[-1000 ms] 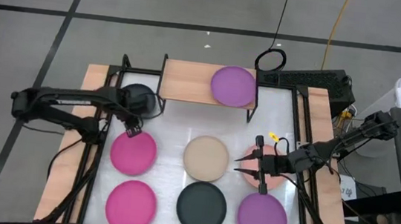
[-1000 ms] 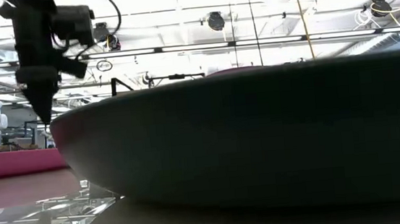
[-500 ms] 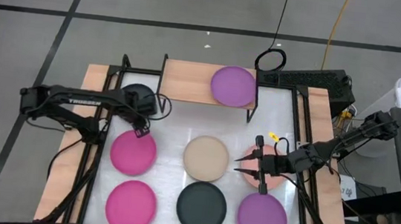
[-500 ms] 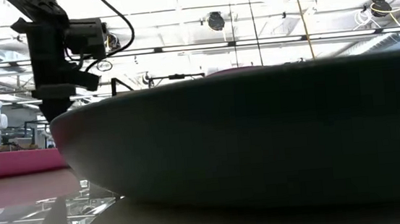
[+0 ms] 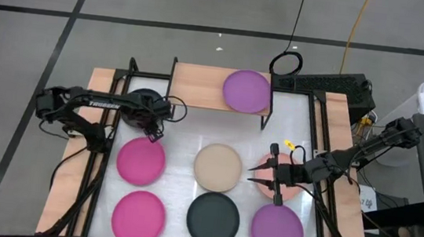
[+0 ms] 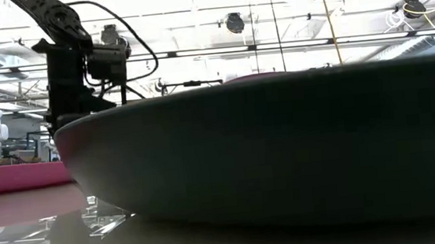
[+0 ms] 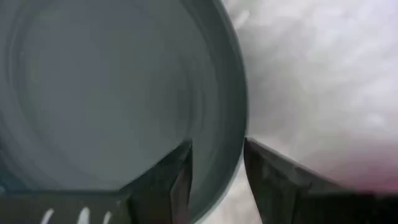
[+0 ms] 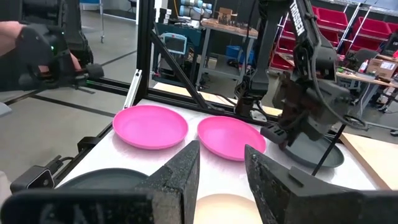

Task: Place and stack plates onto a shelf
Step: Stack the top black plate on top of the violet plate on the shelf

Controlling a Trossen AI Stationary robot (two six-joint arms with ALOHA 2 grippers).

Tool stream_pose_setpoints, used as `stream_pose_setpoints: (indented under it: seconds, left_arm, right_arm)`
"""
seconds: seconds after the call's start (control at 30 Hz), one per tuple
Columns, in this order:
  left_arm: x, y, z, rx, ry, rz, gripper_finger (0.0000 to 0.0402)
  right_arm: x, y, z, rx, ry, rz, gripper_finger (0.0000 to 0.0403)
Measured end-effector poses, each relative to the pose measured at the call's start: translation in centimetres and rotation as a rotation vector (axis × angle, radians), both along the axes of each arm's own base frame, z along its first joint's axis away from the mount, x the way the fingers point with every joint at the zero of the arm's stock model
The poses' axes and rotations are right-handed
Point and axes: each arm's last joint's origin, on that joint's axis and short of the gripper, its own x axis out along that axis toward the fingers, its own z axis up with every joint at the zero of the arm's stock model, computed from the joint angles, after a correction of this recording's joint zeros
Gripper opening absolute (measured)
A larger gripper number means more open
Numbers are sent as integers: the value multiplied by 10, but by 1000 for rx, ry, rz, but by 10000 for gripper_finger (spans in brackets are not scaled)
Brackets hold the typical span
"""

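A black plate (image 5: 141,99) lies on the white table at the far left, beside the shelf (image 5: 200,86), which carries one purple plate (image 5: 246,90). My left gripper (image 5: 155,131) is open at that black plate's near right edge. In the left wrist view its fingers (image 7: 177,180) stand one over the plate's inside and one outside the rim (image 7: 235,124). My right gripper (image 5: 257,176) hovers open over the salmon pink plate (image 5: 279,190). Two magenta plates (image 5: 141,161), a beige plate (image 5: 218,167), a second black plate (image 5: 213,218) and a purple plate (image 5: 277,231) lie flat on the table. My left gripper comes at the black plate's rim (image 7: 235,124) from above, with one finger inside the rim and one outside. The fingers are apart, and I cannot tell whether either touches the plate. The plate rests on the table.
The shelf's left half (image 5: 196,85) is bare wood. Black frame rails (image 5: 104,170) run along both table sides. Bare white table lies between the shelf and the beige plate. In the low view the near black plate (image 6: 283,148) blocks most of the scene.
My left gripper has moved from over the far edge of the upper magenta plate toward the table's right and far side and has come down at the far-left black plate's rim; the low view shows its fingers sinking out of sight. The right arm has kept still.
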Motion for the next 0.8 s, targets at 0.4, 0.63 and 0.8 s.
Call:
stream_pose_setpoints:
  seconds: [0.4, 0.63, 0.8]
  left_arm:
    - [1, 7, -13, 13, 77, 34, 101]
    - [2, 8, -10, 37, 71, 22, 15]
    - [-2, 7, 11, 70, 44, 39, 13]
  right_arm:
    - [0, 0, -1, -4, 7, 0, 112]
    - [0, 0, -1, -3, 7, 0, 112]
    - [0, 0, -1, -3, 6, 0, 112]
